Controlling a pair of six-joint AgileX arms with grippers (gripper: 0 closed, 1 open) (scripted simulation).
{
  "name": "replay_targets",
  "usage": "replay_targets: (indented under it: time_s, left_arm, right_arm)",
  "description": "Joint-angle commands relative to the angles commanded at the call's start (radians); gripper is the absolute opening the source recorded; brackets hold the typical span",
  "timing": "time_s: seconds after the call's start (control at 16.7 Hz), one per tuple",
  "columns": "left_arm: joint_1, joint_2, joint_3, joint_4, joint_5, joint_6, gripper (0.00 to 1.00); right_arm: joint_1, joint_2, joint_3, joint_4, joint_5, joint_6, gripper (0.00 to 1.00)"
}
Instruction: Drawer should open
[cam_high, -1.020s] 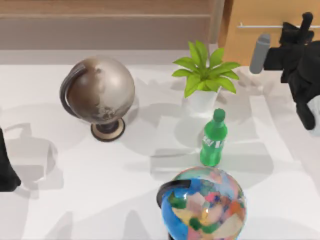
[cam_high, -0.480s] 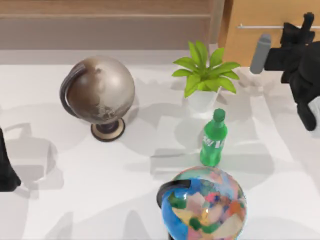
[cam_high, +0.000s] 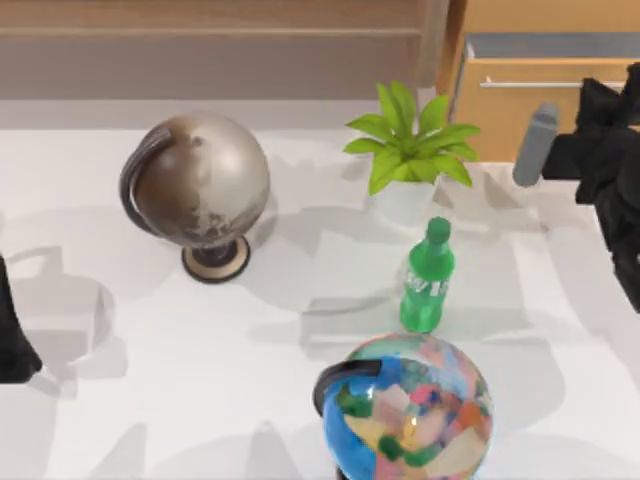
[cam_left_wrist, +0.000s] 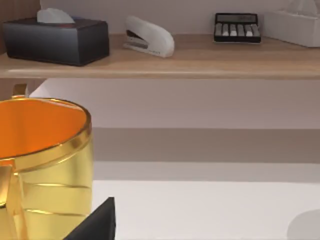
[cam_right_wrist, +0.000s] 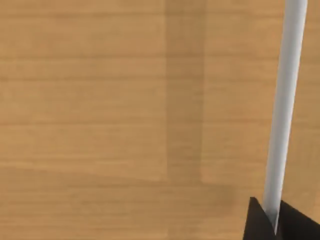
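The drawer is a light orange-brown wooden front at the back right, with a thin silver bar handle. Behind its top edge a grey strip of the inside shows, so it stands partly pulled out. My right gripper is at the handle's right end. In the right wrist view the handle runs across the wooden drawer front and my right gripper is shut on it. My left arm is parked at the table's left edge.
On the white table stand a grey-brown globe, a potted green plant, a green bottle and a colourful globe. A gold cup is close to my left wrist. The shelf behind holds small office items.
The drawer front has slid out toward the table's front, and a grey strip of its inside now shows. My right gripper moved toward the front with the handle. The left arm has not moved.
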Motion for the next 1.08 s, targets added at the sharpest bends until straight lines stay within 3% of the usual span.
replay_targets:
  time_s: [0.48, 0.84, 1.08]
  left_arm:
    - [0.0, 0.0, 0.0, 0.0, 0.0, 0.0, 1.0]
    - [0.0, 0.0, 0.0, 0.0, 0.0, 0.0, 1.0]
    - [0.0, 0.0, 0.0, 0.0, 0.0, 0.0, 1.0]
  right_arm:
    - [0.018, 0.0, -0.055, 0.028, 0.018, -0.003, 0.0]
    - [0.055, -0.079, -0.274, 0.153, 0.056, -0.003, 0.0]
    - [0.061, -0.089, -0.302, 0.176, 0.063, -0.003, 0.0]
